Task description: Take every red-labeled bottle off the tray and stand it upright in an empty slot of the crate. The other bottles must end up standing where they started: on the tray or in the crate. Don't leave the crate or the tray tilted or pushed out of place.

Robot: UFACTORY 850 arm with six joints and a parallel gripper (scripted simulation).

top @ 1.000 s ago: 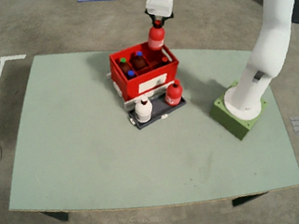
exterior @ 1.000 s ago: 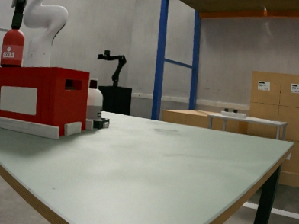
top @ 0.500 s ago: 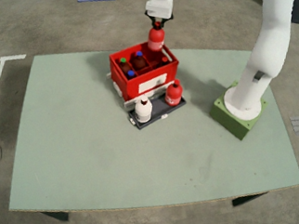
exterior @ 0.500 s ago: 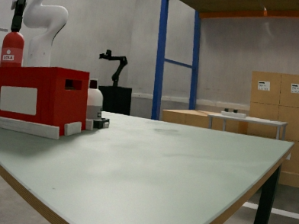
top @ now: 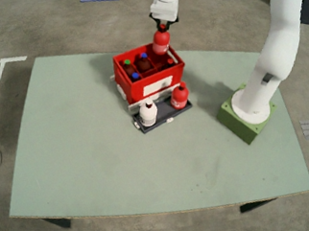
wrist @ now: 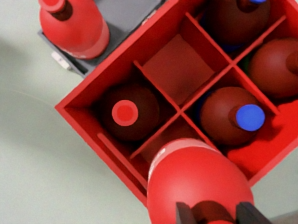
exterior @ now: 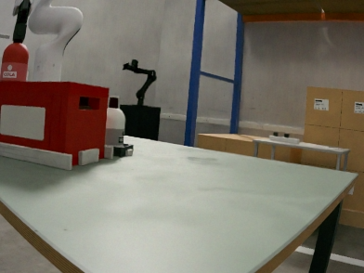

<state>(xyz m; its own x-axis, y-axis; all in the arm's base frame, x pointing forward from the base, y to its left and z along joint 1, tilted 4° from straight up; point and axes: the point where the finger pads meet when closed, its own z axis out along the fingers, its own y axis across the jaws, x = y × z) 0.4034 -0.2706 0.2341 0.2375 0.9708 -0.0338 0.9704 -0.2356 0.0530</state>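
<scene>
My gripper [top: 162, 24] [wrist: 215, 214] is shut on the neck of a red-labeled bottle [top: 161, 43] [exterior: 15, 62] [wrist: 199, 182] and holds it upright just above the back part of the red crate [top: 124, 80] [exterior: 60, 121] [wrist: 107, 70]. In the wrist view one slot [wrist: 176, 67] is empty and the slot under the held bottle is mostly hidden. A red-capped bottle [wrist: 125, 112] [top: 169, 62] and blue-capped bottles [wrist: 249, 117] [top: 135, 74] stand in other slots. On the dark tray [top: 163, 116] [wrist: 131, 15] stand a second red bottle [top: 179, 96] [wrist: 75, 22] and a white bottle [top: 148, 113] [exterior: 114, 124].
The crate and tray stand side by side at the back of the green table [top: 79, 154] [exterior: 209, 195]. The arm's green base [top: 245, 120] stands at the right of the table. A green-capped bottle [top: 127, 62] stands in the crate.
</scene>
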